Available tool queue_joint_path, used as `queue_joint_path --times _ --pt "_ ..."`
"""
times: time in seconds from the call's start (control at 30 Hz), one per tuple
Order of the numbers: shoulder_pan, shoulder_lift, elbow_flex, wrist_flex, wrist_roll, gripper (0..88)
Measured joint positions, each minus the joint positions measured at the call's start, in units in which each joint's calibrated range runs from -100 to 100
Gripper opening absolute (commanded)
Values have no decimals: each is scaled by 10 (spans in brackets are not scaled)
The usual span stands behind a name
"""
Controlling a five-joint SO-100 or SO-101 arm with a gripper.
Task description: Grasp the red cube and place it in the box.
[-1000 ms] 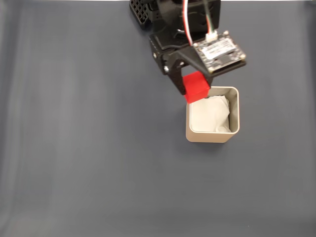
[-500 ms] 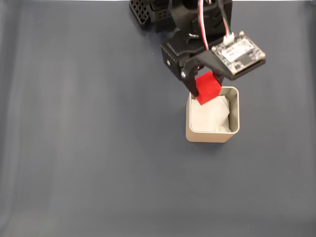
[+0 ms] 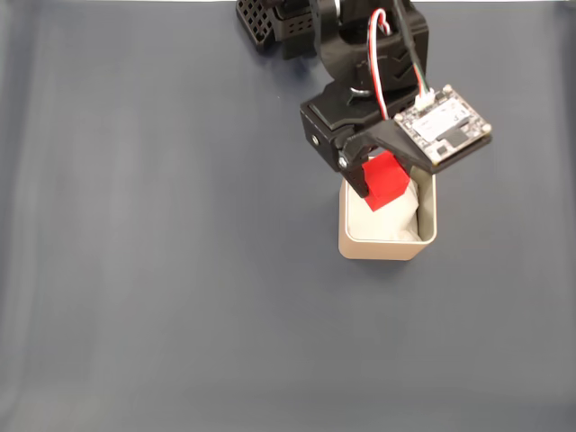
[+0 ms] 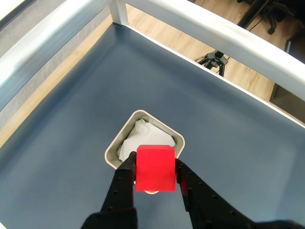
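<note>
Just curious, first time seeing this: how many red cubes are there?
1. The cube is held in the pincer above the box. Another could be hidden under the paper, though none shows.

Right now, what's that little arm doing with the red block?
A small robot arm has its gripper shut on the red cube and holds it in the air above the box, a beige container lined with white paper. In the fixed view the cube sits over the box's top-left part, and the wrist view shows the box directly beneath it. The cube has not been let go yet. Everything stands on a dark blue mat.
</note>
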Motion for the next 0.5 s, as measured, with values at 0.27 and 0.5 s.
queue_joint_path --times 0.27,0.5 --pt "0 16 0 -10 0 3" --pt "0 16 0 -13 0 4"
